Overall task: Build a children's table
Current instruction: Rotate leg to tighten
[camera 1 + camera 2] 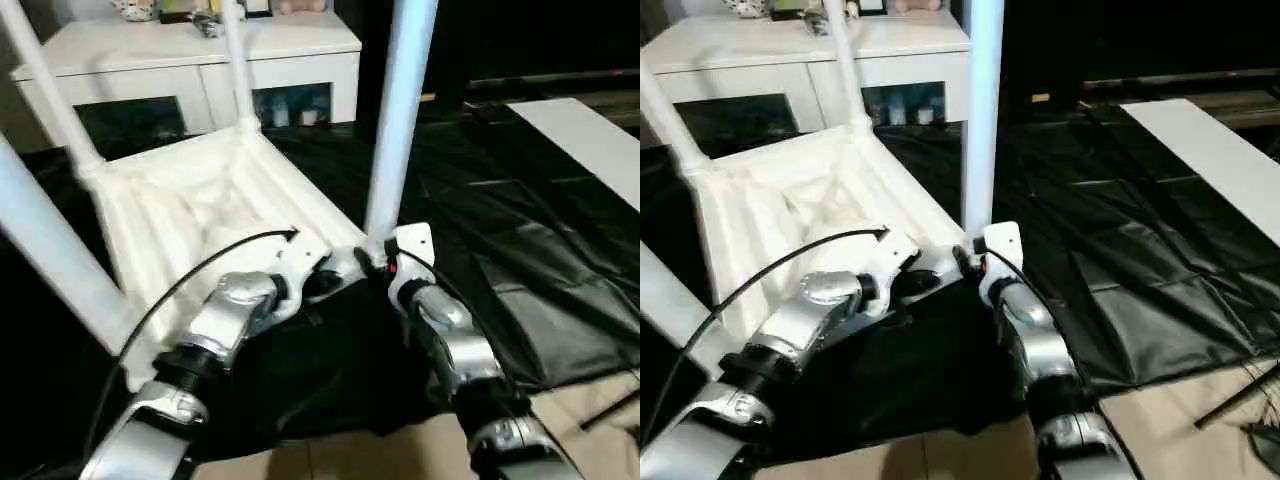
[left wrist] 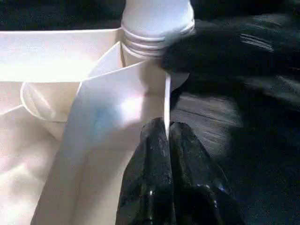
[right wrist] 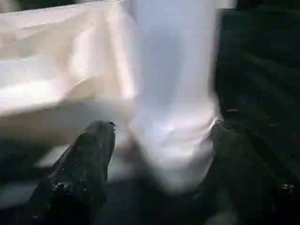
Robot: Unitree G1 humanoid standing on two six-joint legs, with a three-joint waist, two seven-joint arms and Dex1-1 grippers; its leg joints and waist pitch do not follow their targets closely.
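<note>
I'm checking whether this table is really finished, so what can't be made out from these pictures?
- Leg tips: all four legs, such as the near one, are cut off by the head views' edges.
- Tabletop's top face: turned down onto the black sheet.
- Near socket joint: blurred between the right hand's fingers; partly behind both hands in the head views.
- Left hand's grip: fingers cover the rim.

left gripper (image 2: 168, 140) pinched, right gripper (image 3: 159, 140) spread

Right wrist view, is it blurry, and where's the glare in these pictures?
Right wrist view: soft all over, the long white tapered leg and both black fingers smeared. Left wrist view: glare whitens the white plastic tabletop rim; fingers sharper. Left eye view: ribbed underside washed out.
</note>
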